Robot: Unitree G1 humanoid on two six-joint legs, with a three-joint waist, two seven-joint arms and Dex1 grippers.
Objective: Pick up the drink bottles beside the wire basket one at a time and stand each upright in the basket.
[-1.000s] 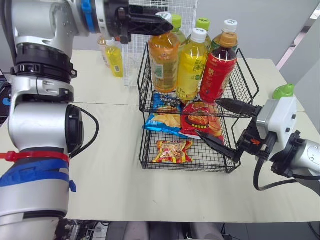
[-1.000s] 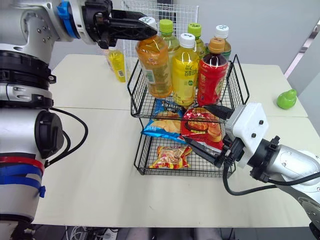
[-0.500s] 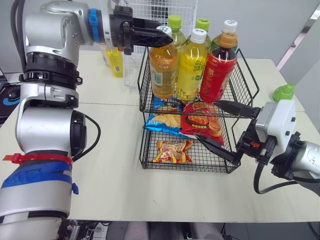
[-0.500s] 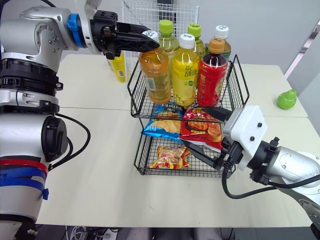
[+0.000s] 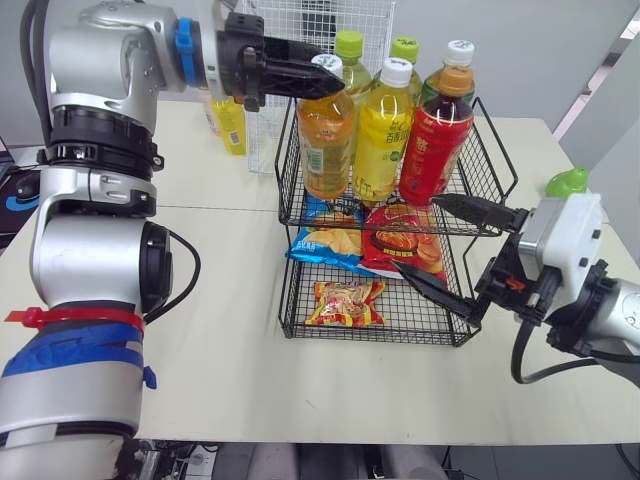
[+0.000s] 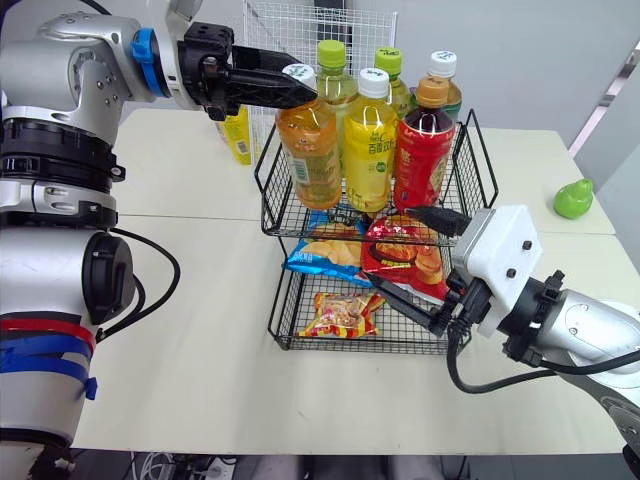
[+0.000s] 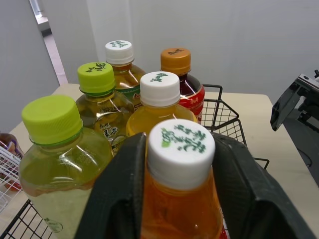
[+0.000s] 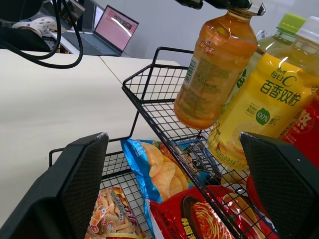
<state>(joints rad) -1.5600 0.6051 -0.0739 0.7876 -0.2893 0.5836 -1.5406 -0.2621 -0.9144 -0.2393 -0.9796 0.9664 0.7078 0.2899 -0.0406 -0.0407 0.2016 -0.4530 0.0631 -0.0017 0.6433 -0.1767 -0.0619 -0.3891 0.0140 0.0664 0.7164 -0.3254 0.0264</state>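
The basket stands just below the left gripper and right in front of the right gripper. Five bottles already stand in its top tier, on the far side of the left gripper's fingers.

The orange bottle hangs straight under the left gripper, clenched at the cap. A second ago it was only a little higher. Now it has sunk into the top tier, and over the last half second it has barely moved. In the right wrist view it leans a little, and I cannot tell whether its base rests on the wire. So this placement looks nearly done: it needs settling upright, then letting go.

The right gripper is spread wide and empty, with its fingertips at the basket's front corner. It has hardly shifted.

A loose bottle waits on the table, behind and below the left gripper, so at least one more pick remains.
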